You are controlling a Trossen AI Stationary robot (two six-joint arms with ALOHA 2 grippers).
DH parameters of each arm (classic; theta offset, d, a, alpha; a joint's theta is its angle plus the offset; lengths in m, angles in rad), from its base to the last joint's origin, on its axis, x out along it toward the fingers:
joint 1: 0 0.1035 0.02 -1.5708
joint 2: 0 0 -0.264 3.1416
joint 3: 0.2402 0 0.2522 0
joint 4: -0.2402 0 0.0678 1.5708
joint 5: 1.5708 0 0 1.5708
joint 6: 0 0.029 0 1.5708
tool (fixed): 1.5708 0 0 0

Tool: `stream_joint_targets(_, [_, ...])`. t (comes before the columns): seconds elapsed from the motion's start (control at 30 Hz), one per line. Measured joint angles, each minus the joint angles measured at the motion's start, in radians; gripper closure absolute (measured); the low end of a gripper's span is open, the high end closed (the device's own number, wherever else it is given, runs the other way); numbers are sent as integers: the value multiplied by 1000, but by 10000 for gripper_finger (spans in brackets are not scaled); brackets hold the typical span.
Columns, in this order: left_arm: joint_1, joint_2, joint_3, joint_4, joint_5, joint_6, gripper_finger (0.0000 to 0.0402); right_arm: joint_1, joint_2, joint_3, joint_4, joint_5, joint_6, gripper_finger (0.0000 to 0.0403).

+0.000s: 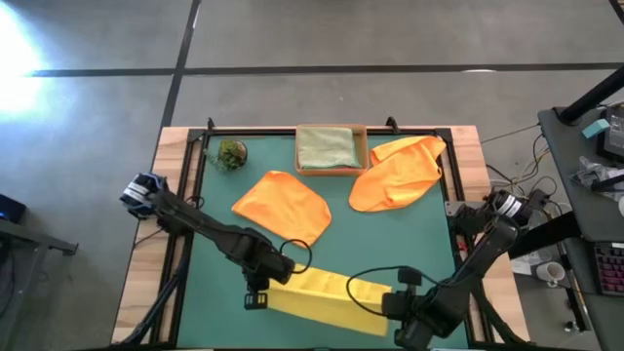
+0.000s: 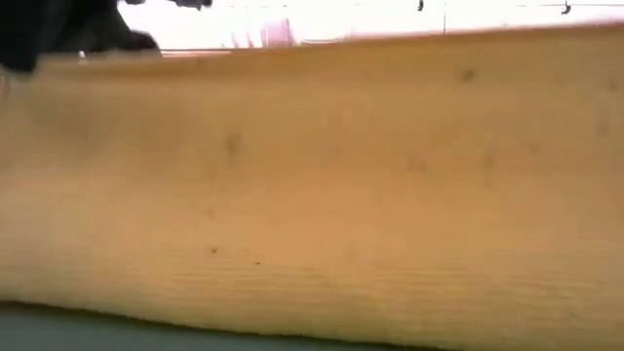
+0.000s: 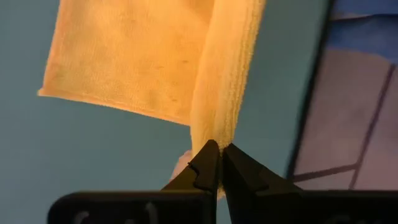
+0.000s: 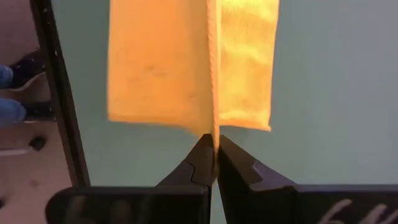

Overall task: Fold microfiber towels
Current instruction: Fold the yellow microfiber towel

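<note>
A yellow microfiber towel (image 1: pixel 327 300) stretches as a long band near the table's front edge, between my two grippers. My left gripper (image 1: pixel 258 292) is shut on its left end and my right gripper (image 1: pixel 392 304) on its right end. Both point steeply down. In the low view the yellow towel (image 2: pixel 312 185) fills almost the whole picture, and its lower edge comes down to the green mat (image 2: pixel 195 336). In each wrist view the yellow cloth (image 3: pixel 143 56) (image 4: pixel 161 62) spreads away from the fingertips over the mat. My left gripper pinches a thick ridge of the towel (image 3: pixel 219 127) at its left end between the two fingertips, from above, pointing steeply down. How many layers it has, I cannot tell. My right gripper pinches the towel at a ridge (image 4: pixel 213 127) on its right end, between its fingertips, from above. Cloth falls away on both sides of that line.
Two orange towels lie crumpled on the mat, one at the middle (image 1: pixel 283 205) and one at the far right (image 1: pixel 395 174). A sage green towel (image 1: pixel 325 146) lies in the tan tray (image 1: pixel 365 146) at the far edge. A green leafy ball (image 1: pixel 231 153) sits far left. A person's feet (image 4: pixel 15 93) show beside the table.
</note>
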Motion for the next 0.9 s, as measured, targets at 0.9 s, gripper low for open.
stream_joint_targets(0.9, [114, 41, -34, 169, -90, -20, 401, 1, -6, -49, 67, -38, 254, 395])
